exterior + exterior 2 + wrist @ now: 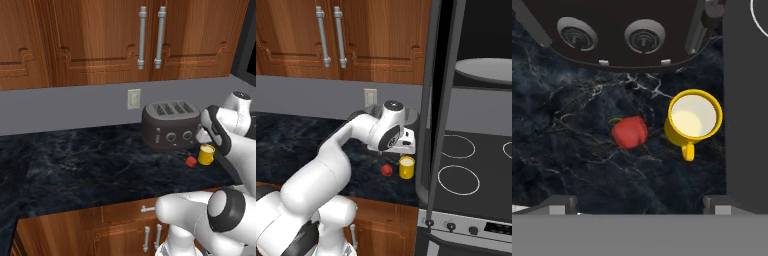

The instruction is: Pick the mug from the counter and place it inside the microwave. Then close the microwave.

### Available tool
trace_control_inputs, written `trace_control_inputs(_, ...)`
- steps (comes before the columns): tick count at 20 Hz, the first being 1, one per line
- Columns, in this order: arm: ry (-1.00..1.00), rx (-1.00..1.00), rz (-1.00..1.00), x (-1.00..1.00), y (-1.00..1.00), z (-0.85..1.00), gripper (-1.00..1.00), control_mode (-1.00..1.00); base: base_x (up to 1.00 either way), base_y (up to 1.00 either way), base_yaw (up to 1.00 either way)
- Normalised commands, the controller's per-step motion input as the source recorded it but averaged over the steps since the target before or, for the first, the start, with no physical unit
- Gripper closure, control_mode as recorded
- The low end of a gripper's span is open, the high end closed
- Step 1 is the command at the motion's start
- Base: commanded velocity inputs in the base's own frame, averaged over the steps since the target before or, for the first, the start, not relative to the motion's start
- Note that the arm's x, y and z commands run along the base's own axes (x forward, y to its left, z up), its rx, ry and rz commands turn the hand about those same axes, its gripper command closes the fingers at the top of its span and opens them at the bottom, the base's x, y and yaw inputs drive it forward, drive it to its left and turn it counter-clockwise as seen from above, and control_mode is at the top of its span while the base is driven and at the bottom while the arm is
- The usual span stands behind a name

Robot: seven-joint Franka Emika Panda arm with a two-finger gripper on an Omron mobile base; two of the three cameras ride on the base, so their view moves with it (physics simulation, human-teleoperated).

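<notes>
Wide-open gripper (640,202) above the mug (693,120) near the counter's (572,160) front edge should straddle its rim, avoiding the handle.

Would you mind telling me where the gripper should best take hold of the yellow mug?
Grip the mug by its rim, one finger inside, one outside, coming straight down. It stands upright, mouth open. Choose the wall away from its handle and the nearby red object.

No readable text, labels, brands or numbers on anything in view.
</notes>
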Motion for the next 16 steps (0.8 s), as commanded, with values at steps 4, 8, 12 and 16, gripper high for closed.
trace_control_inputs(4,0.0,-0.05,0.06,0.0,-0.31,-0.13,-1.0,-1.0,0.0,0.0,0.0)
trace_control_inputs(8,0.0,-0.04,0.0,0.0,-0.18,-0.18,-1.0,-1.0,0.0,0.0,0.0)
trace_control_inputs(12,0.0,-0.06,0.0,0.0,0.0,-0.33,-1.0,-1.0,0.0,0.0,0.0)
trace_control_inputs(16,0.0,-0.04,0.0,-0.02,0.0,-0.43,-1.0,-1.0,0.0,0.0,0.0)
